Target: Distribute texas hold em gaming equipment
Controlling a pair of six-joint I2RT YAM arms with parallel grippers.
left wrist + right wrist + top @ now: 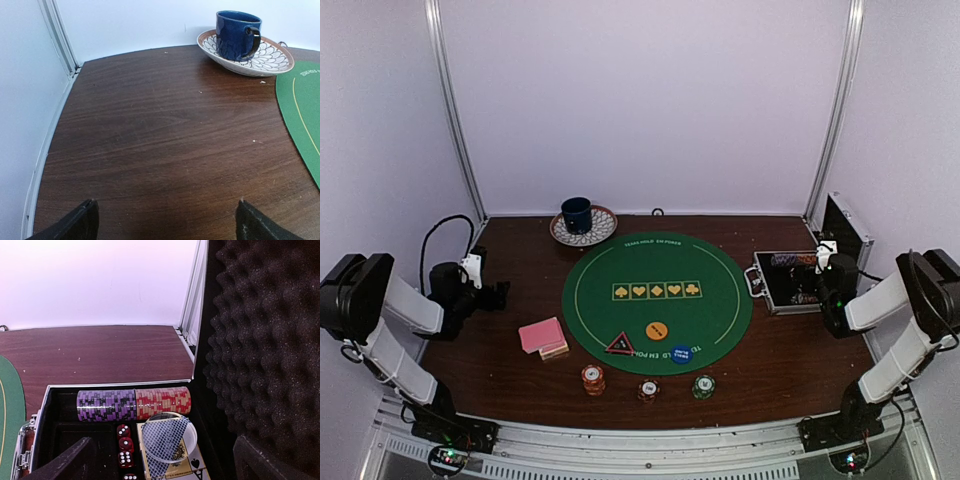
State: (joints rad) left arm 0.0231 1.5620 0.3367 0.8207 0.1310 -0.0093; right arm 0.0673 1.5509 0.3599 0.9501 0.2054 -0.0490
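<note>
In the top view a pink-backed card deck (542,335) lies left of the green felt mat (657,300). On the mat's near part lie a red-rimmed black triangle (620,345), an orange button (657,330) and a blue button (682,353). Orange (593,378), red (648,390) and green (704,386) chip stacks stand in front of the mat. My left gripper (496,294) (165,222) is open and empty over bare wood. My right gripper (828,268) (162,462) is open and empty above the open case (785,285).
A dark blue mug (237,35) on a patterned plate (272,57) stands at the back. The case holds purple chips (106,405), red chips (162,400), red dice (125,445) and a clear disc (167,436) on a card box. Its foam lid (270,340) stands upright on the right.
</note>
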